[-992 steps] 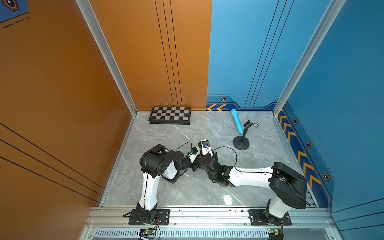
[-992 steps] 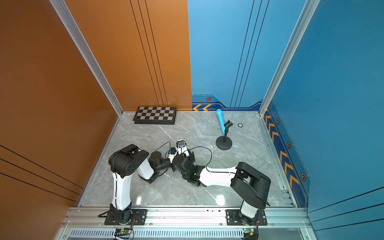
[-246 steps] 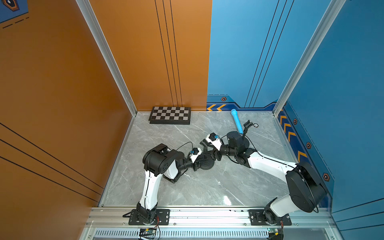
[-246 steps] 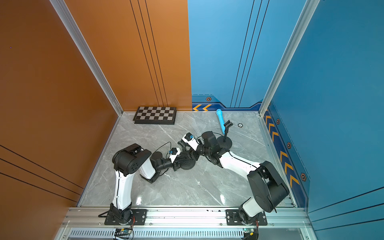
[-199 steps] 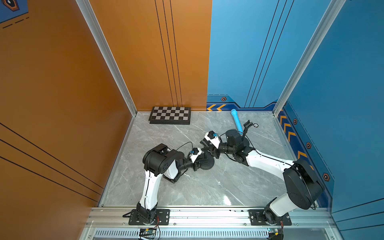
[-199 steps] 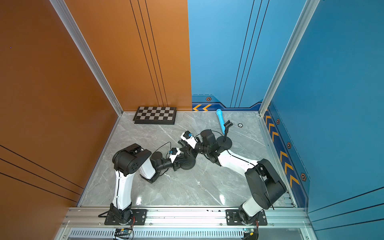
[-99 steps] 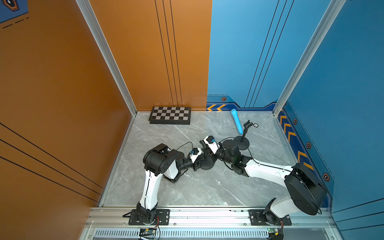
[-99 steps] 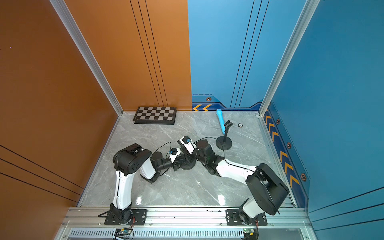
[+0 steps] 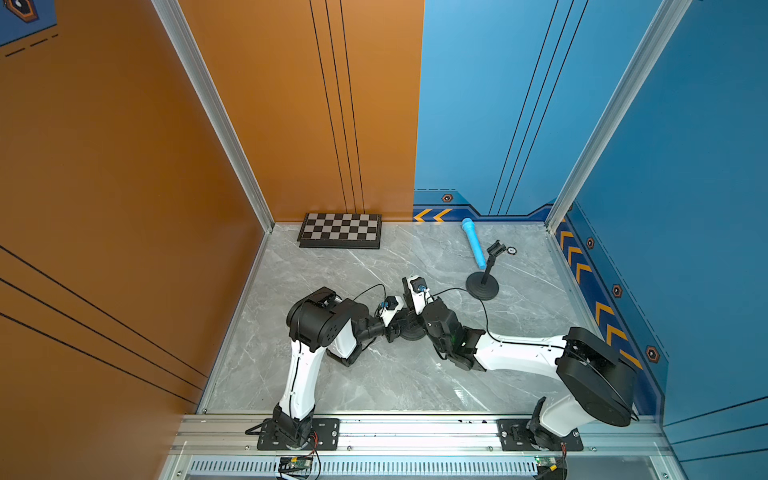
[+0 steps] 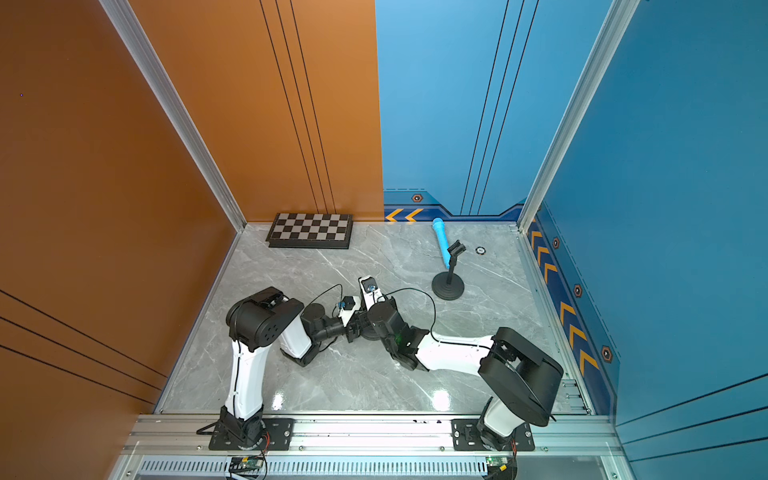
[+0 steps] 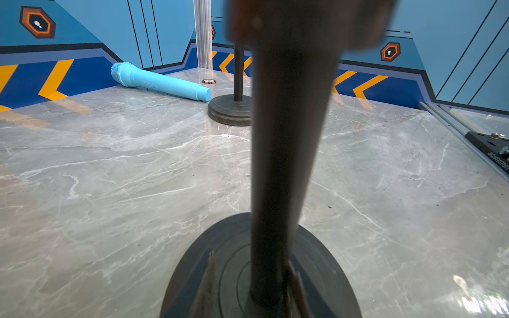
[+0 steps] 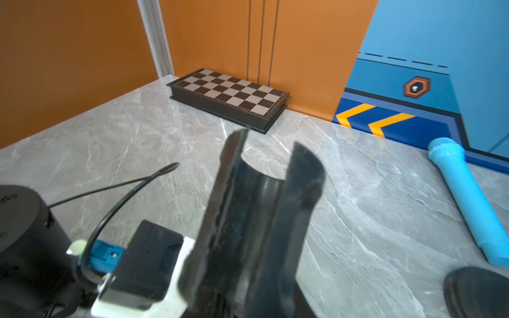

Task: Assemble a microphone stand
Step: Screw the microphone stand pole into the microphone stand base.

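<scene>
right claw still by the clip on my near pole, grip i cannot tell; left claw part-open round its foot; clip fitting next, i reckon.

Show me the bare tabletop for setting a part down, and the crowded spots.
Bare: between chessboard and left arm; the front strip between it and right arm; right of the stand, toward the blue wall. Crowded: centre, where both arms meet; far corner around the microphone.
</scene>
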You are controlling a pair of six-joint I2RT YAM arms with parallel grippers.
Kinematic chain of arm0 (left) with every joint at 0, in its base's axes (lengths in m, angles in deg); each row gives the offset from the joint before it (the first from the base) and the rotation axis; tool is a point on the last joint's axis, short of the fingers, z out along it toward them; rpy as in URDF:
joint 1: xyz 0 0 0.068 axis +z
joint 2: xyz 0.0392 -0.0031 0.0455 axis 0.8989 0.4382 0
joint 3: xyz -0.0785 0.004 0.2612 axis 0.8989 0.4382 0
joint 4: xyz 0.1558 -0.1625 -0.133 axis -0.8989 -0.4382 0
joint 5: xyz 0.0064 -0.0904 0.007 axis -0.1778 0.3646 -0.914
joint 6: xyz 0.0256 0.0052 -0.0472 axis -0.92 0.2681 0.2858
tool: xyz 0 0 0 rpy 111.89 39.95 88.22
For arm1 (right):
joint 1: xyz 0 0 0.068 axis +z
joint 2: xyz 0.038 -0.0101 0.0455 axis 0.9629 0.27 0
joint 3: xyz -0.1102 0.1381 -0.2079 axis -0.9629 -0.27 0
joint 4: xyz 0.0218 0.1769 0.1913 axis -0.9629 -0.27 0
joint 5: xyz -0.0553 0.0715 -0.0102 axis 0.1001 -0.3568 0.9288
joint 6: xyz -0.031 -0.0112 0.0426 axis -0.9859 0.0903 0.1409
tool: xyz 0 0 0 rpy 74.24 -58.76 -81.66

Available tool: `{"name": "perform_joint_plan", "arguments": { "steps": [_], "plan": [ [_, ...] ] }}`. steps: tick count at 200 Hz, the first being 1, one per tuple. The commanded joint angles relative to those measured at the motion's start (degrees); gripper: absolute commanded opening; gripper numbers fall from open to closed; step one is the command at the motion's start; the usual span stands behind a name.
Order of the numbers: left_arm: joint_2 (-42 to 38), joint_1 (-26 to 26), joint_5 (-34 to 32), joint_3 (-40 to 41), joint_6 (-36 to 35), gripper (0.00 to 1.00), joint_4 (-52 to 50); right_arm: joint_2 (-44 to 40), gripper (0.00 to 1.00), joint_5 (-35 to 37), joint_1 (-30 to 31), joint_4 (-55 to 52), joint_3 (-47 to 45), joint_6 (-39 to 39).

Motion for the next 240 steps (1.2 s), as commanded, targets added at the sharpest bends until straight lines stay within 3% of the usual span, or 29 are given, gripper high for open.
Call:
{"name": "perform_joint_plan", "arguments": {
  "steps": [1, 26, 82, 103, 128, 164, 172, 203, 216, 228, 240],
  "plan": [
    [2.73, 0.08, -1.05, 0.88, 0.65, 0.41, -8.24, -3.26, 0.47, -23.46, -5.68, -11.01, 0.66, -7.0],
    [2.64, 0.04, -0.93, 0.96, 0.5, 0.41, -8.26, -3.49, 0.59, -41.4, -11.95, -17.74, 3.26, -16.31],
    [2.47, 0.13, -0.72, 1.36, 0.36, 0.41, -8.26, 4.16, 0.58, -55.29, -18.61, -24.68, 13.8, -22.55],
    [2.4, 0.12, -0.71, 1.52, 0.36, 0.41, -8.25, 5.83, 0.5, -58.36, -19.8, -27.59, 16.65, -24.59],
    [2.38, 0.15, -0.86, 1.6, 0.36, 0.41, -8.25, 5.95, 0.24, -57.24, -19.95, -27.47, 16.66, -24.12],
    [2.47, 0.05, -1.06, 1.57, 0.42, 0.41, -8.24, 2.51, 0.04, -42.72, -16.63, -16.64, 9.29, -18.02],
    [2.47, 0.04, -1.07, 1.63, 0.42, 0.41, -8.26, 1.5, 0.0, -35.4, -14.84, -12.28, 6.5, -15.73],
    [2.68, 0.07, -1.41, 1.54, 0.5, 0.41, -8.26, 1.17, 0.0, -0.72, -3.57, 0.18, -0.54, -7.46],
    [2.82, -0.05, -1.39, 1.46, 0.51, 0.41, -8.26, 2.95, 0.0, 9.84, 0.36, 3.81, -1.53, -5.08],
    [2.97, -0.1, -1.42, 1.29, 0.51, 0.41, -8.25, 4.9, 0.0, 14.72, 2.41, 4.27, -1.0, -3.38],
    [3.17, -0.14, -1.2, 1.15, 0.67, 0.41, -8.26, 6.49, 0.0, 14.05, 3.0, 4.0, -0.03, -2.39]
  ]
}}
